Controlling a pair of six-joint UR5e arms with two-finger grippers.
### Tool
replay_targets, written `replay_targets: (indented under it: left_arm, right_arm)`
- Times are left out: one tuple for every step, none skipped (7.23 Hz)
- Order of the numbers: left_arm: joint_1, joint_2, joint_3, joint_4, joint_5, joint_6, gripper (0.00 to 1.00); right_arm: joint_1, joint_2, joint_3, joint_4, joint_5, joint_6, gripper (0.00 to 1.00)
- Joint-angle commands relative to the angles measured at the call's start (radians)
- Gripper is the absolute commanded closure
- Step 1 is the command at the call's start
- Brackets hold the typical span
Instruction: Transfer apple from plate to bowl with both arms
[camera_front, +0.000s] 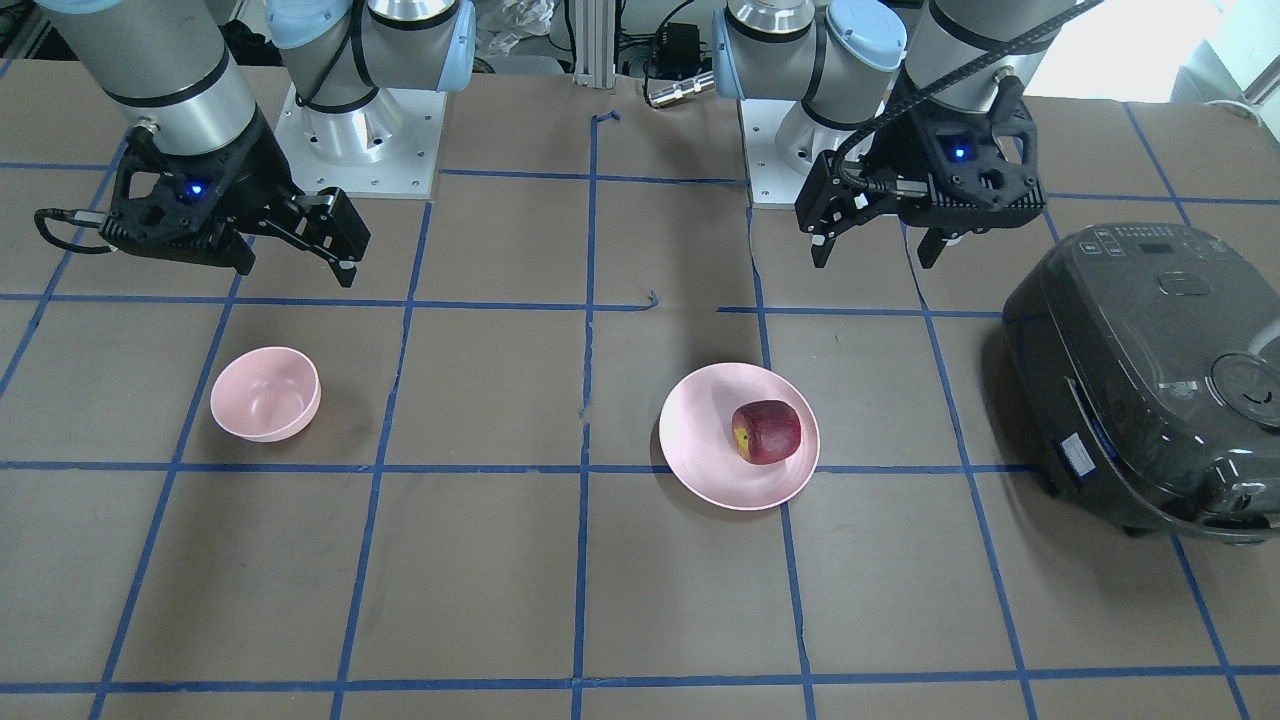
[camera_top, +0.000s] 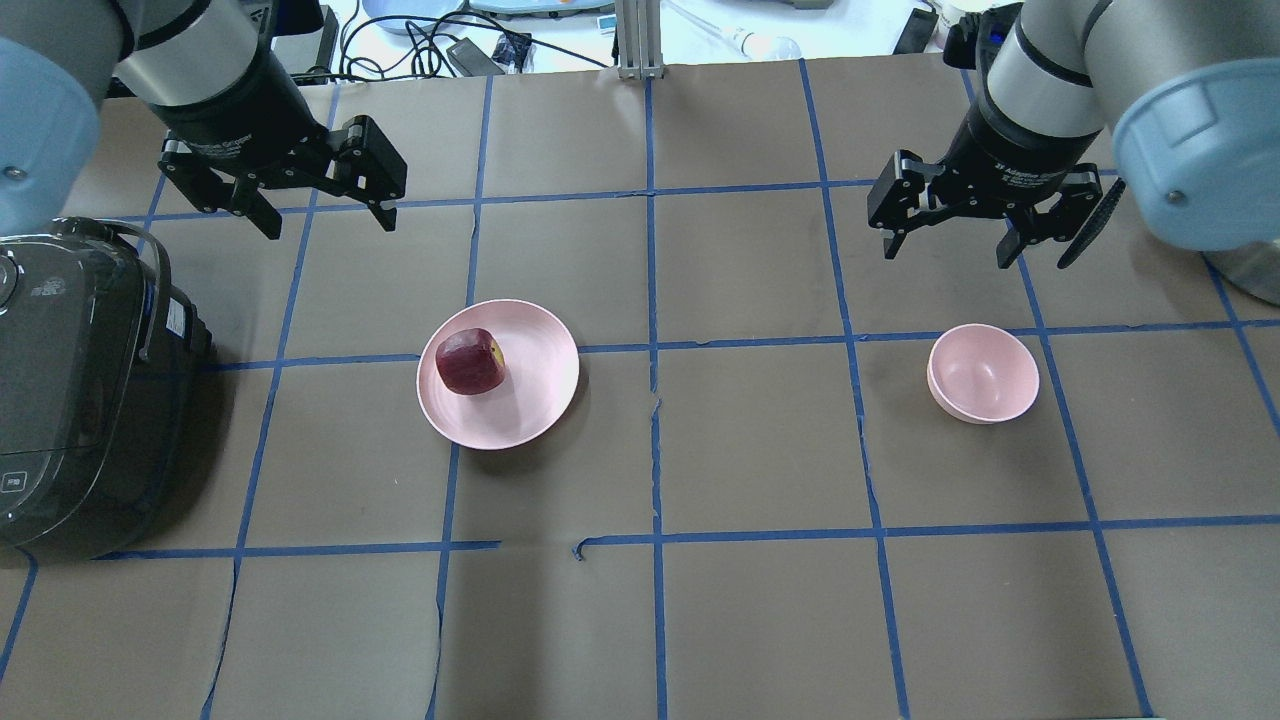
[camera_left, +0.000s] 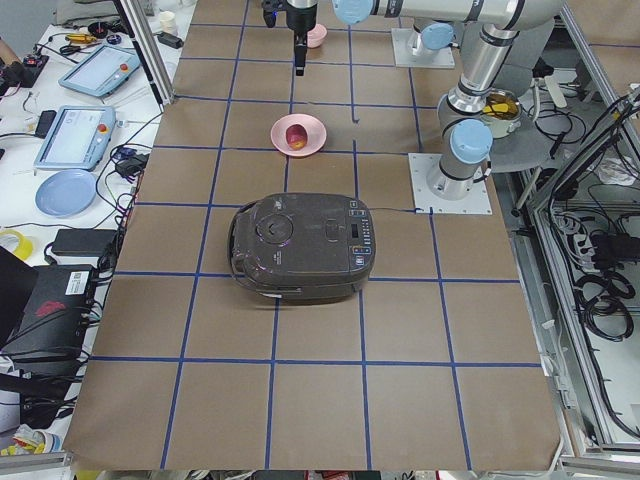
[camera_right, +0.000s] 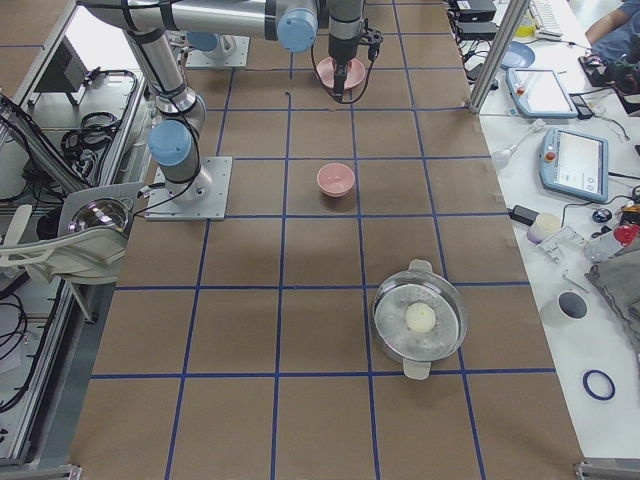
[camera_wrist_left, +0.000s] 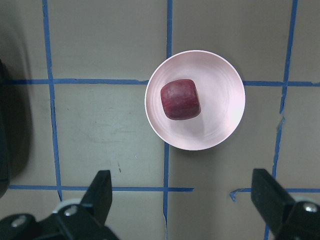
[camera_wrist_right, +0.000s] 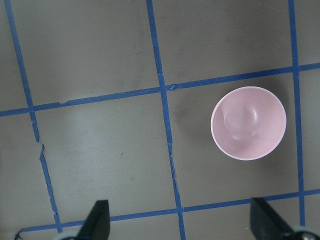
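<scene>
The dark red apple (camera_front: 767, 431) (camera_top: 469, 361) (camera_wrist_left: 180, 99) lies on the wide pink plate (camera_front: 700, 445) (camera_top: 530, 395) (camera_wrist_left: 225, 112), off its centre. The small pink bowl (camera_front: 265, 394) (camera_top: 983, 373) (camera_wrist_right: 248, 123) stands empty about two grid squares away. My left gripper (camera_front: 875, 262) (camera_top: 330, 228) (camera_wrist_left: 183, 190) is open and empty, hovering above the table beyond the plate. My right gripper (camera_front: 295, 272) (camera_top: 945, 257) (camera_wrist_right: 181, 215) is open and empty, hovering beyond the bowl. Neither touches anything.
A dark rice cooker (camera_front: 1150, 380) (camera_top: 70, 390) (camera_left: 300, 247) sits with its lid shut on my left, next to the plate. A steel pot (camera_right: 420, 318) with a white knob on its clear lid stands towards the end on my right. Blue tape lines grid the brown table.
</scene>
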Motion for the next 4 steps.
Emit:
replay_targets:
  left_arm:
    - [0.000,0.000,0.000,-0.001,0.000,0.000,0.00]
    - [0.000,0.000,0.000,-0.001,0.000,0.000,0.00]
    - [0.000,-0.002,0.000,0.001,0.000,0.000,0.00]
    - [-0.002,-0.014,-0.002,0.002,-0.006,-0.011,0.00]
  right_arm:
    - [-0.001,0.012,0.001,-0.002,-0.001,-0.016,0.00]
    - [-0.003,0.019,0.002,-0.013,0.000,-0.016,0.00]
    - [-0.007,0.047,0.002,-0.022,0.000,-0.059,0.00]
    - [-0.039,0.056,0.002,-0.022,0.000,-0.159,0.00]
